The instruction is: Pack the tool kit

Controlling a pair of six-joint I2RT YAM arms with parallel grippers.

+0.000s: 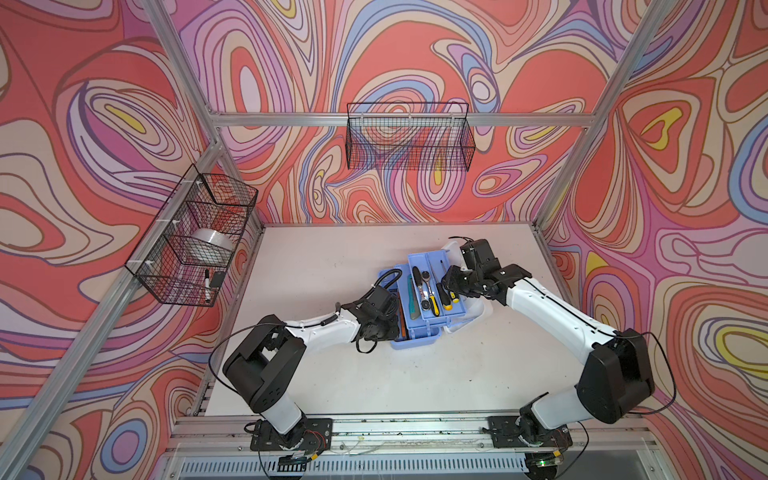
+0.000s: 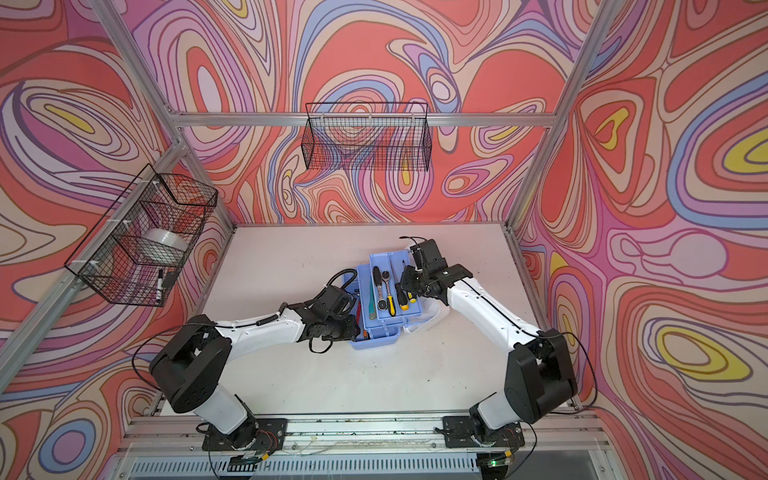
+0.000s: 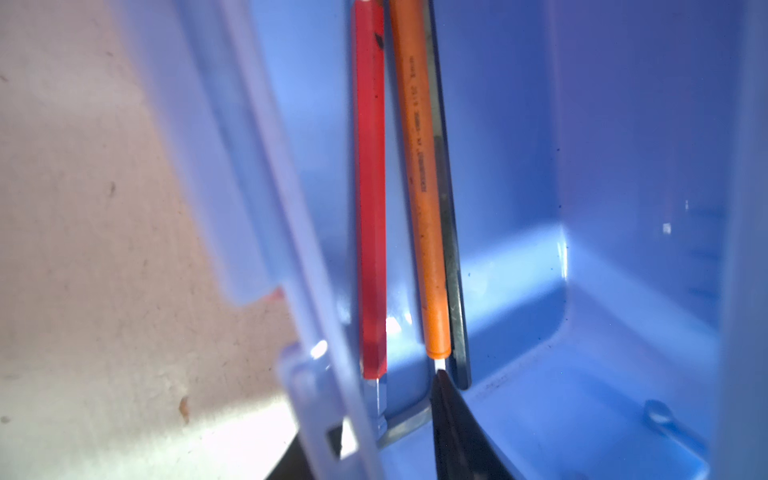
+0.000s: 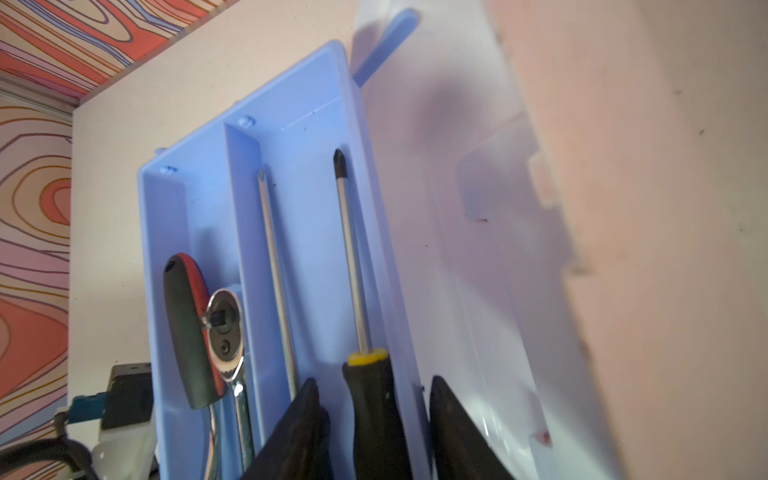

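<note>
In both top views the toolbox (image 2: 376, 338) sits right of the middle of the white table (image 1: 332, 374). Its blue base (image 1: 415, 343) carries a blue tray (image 1: 419, 261) across its top, and the white lid (image 1: 469, 320) lies open on the right. The left gripper (image 1: 388, 330) is down at the base's near left corner, its fingers hidden under the wrist. The right gripper (image 1: 451, 286) hangs over the tray's right edge. The left wrist view looks into the base (image 3: 623, 166), where a red-handled tool (image 3: 372, 208) and an orange-handled tool (image 3: 419, 187) lie side by side along one wall. One black finger (image 3: 457, 428) is inside the base, its tip at the orange handle's end. A dark shape outside the wall seems to be the other finger, so the jaws stand apart, pinching nothing. In the right wrist view the tray (image 4: 291, 137) holds a ratchet (image 4: 224, 328), a thin screwdriver (image 4: 274, 270) and a screwdriver with a black handle (image 4: 365, 415). The right gripper (image 4: 372, 379) is spread around that handle without touching it, and the lid (image 4: 478, 270) lies just beside.
</note>
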